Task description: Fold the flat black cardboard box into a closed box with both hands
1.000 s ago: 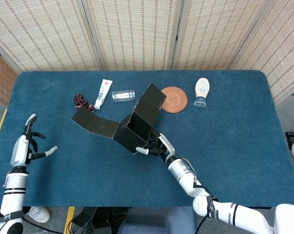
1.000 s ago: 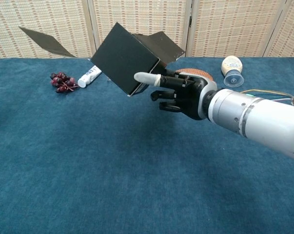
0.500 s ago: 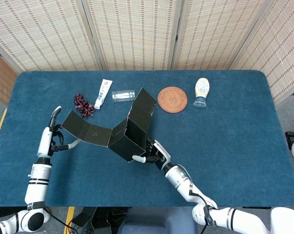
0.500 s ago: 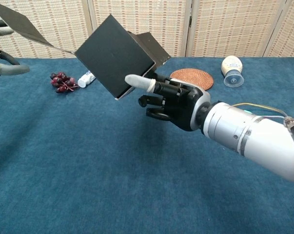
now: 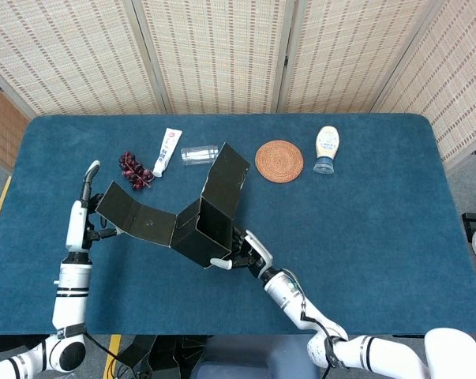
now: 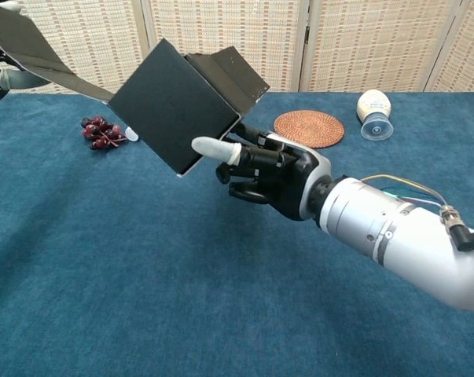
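The half-formed black cardboard box (image 5: 200,212) hangs above the blue table (image 5: 380,205) mid-left — its body gripped by the right hand (image 6: 262,169), its long flap stretching leftward to the left hand (image 5: 83,217), which is open at its end.

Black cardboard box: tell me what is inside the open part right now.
In the head view the black cardboard box shows only bare dark inner walls; nothing lies inside. Its deepest corner is in shadow, hidden. The right hand holds it from outside.
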`<state>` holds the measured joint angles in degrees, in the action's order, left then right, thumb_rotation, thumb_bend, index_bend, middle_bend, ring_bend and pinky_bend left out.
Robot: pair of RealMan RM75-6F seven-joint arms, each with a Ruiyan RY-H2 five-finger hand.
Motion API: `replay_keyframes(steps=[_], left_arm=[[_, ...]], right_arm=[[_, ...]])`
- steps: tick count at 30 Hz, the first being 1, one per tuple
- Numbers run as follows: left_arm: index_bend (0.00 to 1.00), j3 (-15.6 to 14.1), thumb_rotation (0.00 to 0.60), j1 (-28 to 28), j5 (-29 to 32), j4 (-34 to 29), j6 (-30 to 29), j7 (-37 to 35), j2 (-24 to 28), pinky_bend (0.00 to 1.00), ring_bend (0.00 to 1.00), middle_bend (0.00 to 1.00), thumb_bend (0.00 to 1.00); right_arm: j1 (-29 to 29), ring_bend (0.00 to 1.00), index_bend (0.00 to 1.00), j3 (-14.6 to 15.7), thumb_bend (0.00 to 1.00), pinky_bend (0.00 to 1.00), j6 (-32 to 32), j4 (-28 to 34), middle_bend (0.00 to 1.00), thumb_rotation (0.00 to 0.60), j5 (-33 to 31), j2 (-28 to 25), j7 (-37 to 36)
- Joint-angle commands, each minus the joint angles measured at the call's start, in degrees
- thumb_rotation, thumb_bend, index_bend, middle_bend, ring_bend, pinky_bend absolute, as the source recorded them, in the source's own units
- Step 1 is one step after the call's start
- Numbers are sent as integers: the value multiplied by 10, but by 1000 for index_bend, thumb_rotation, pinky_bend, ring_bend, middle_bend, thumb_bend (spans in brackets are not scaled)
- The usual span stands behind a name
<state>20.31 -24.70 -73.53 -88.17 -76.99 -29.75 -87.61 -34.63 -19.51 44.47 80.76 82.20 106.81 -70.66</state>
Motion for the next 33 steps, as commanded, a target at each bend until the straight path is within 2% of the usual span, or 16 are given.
replay_keyframes(steps=[1,11,17,22,33], left_arm=[[0,0,600,-2,-15,3,-8,-8,-4,813,494,0,72],[0,-12,600,-15,-80,14,-38,-19,-15,813,484,0,72],[0,-12,600,-37,-99,22,-28,-8,-10,813,486,0,71],[6,-26,600,-52,-129,29,-14,3,11,813,506,0,71],[138,-61,600,-93,-193,37,26,42,66,814,529,47,68]], right_arm=[[-5,706,243,7,352,1000,3,-3,359,600,-4,1,4],[-22,706,244,26,352,1000,4,-2,359,600,-14,-4,17],[-36,706,244,34,353,1000,-16,14,359,600,-14,-29,17],[-46,706,243,34,352,1000,-25,25,359,600,-17,-51,30],[-67,706,244,41,353,1000,-38,33,359,600,-27,-62,63]])
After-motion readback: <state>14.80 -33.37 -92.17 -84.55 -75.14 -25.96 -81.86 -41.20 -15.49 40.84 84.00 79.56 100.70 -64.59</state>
